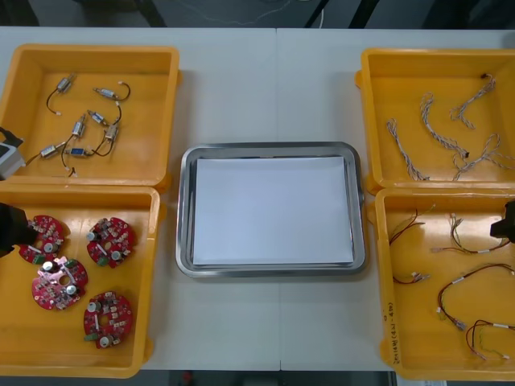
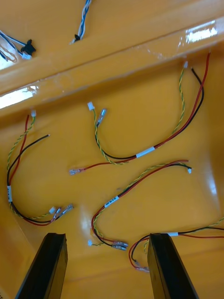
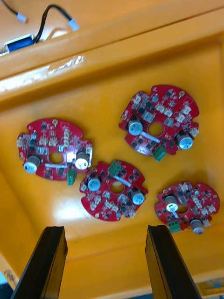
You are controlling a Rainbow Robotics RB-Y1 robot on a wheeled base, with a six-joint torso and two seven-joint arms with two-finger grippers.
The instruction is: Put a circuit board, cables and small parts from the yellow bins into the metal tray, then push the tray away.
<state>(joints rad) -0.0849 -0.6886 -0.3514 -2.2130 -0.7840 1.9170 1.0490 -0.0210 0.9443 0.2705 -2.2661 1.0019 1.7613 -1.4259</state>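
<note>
Black fingers [image 3: 46, 261] of the left end effector [image 3: 105, 229] stand apart with nothing between them, released above the near left bin [image 1: 150, 273]. Four round red circuit boards [image 3: 114, 190] lie flat on that bin's floor beyond the fingertips. One is in line with the gap between the fingers and the other three are spread around it, none of them gripped.

Over the near right bin [image 1: 378, 281] the right end effector [image 2: 106, 236] is released as well, its fingers [image 2: 170, 266] wide apart. Red and yellow cables [image 2: 140, 154] lie loose on the floor below, and the ends of one cable sit in line with the gap.

On the tabletop [image 1: 273, 80] the metal tray [image 1: 185, 209], white inside, sits between the bins, well apart from both end effectors. Small metal parts [image 1: 79, 127] with black leads lie in the far left bin [image 1: 173, 80], and twisted blue and white cables [image 1: 434, 129] in the far right bin [image 1: 366, 121].
</note>
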